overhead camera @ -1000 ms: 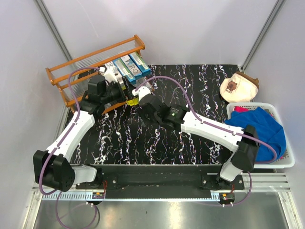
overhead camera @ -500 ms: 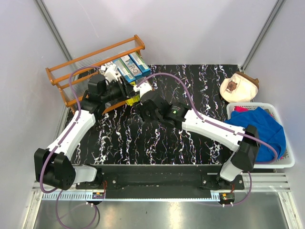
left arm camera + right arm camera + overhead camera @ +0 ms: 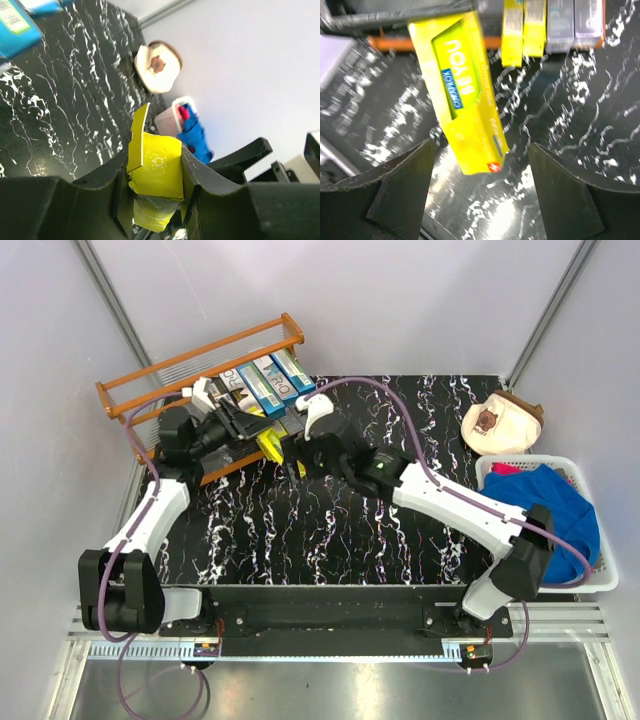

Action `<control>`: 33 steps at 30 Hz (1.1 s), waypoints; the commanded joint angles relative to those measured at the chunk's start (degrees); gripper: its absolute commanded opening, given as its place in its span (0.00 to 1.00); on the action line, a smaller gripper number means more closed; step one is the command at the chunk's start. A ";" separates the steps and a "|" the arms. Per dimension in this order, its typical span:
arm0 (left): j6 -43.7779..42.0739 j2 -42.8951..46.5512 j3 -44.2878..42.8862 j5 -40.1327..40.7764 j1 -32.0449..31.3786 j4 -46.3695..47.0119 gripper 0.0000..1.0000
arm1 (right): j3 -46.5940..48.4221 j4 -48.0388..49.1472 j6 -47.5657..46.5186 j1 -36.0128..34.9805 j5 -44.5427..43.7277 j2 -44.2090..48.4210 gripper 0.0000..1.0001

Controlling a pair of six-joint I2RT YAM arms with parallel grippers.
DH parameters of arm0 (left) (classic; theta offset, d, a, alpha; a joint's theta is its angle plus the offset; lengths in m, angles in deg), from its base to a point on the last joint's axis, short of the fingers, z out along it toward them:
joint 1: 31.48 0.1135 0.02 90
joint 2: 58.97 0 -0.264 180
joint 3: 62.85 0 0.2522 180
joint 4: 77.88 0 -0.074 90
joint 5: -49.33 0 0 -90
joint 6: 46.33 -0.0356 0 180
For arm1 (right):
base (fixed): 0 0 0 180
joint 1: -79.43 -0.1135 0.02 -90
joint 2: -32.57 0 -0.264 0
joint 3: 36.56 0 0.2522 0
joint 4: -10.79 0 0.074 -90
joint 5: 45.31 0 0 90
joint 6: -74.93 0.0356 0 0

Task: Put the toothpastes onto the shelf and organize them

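**Desk:** What fills the overhead view?

**Photographer:** A black counter (image 3: 330, 540) veined in white like marble. An orange-brown wooden two-tier shelf (image 3: 104, 392) with round rails stands at its 10 o'clock corner. A white plastic basket (image 3: 608, 578) holding blue cloth sits at 4 o'clock. Both white-and-black arms reach from 6 o'clock toward the shelf.

**Desk:** Where are the toothpastes?

**Photographer:** Long blue-teal rectangular cartons (image 3: 268, 380) lie side by side at the shelf's 3 o'clock end. The right wrist view shows a row of yellow and silver-grey carton ends (image 3: 535, 27) lined up against the orange front rail. One bright yellow carton (image 3: 465, 107) hangs tilted above the counter, just in front of the shelf.

**Desk:** Who has hold of it?

**Photographer:** The left fingers (image 3: 95, 182) are clamped on one end of it, its flap sticking up between them. The right fingers (image 3: 402, 185) stand wide apart on either side of its free end. A gap shows on both sides, and they grip nothing.
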 commanded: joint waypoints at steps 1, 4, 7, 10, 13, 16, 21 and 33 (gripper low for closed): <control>9.02 1.24 2.00 -6.77 4.26 14.75 0.31 | -1.68 7.80 5.47 4.52 7.07 6.29 0.87; 12.19 2.38 3.32 -8.17 8.83 17.65 0.31 | -5.98 12.71 11.26 9.60 16.89 8.31 0.94; 15.00 3.35 4.11 -9.14 11.90 20.11 0.31 | -10.90 20.62 18.47 14.08 27.53 9.28 0.98; 18.86 3.18 4.20 -10.63 14.02 24.41 0.31 | -12.94 28.10 22.61 15.33 35.02 7.79 0.99; 24.74 1.96 3.85 -11.78 14.91 29.77 0.31 | -13.91 32.93 25.51 15.25 40.04 5.95 1.00; 29.05 0.37 4.02 -12.04 14.91 35.74 0.31 | -14.18 36.80 27.71 15.25 42.77 4.19 1.00; 32.67 -1.56 5.16 -12.13 14.91 41.90 0.31 | -15.15 42.08 29.65 14.98 45.77 2.87 0.99; 33.82 -1.83 5.34 -11.96 14.91 43.32 0.32 | -11.90 44.55 32.20 13.23 48.85 -3.28 0.84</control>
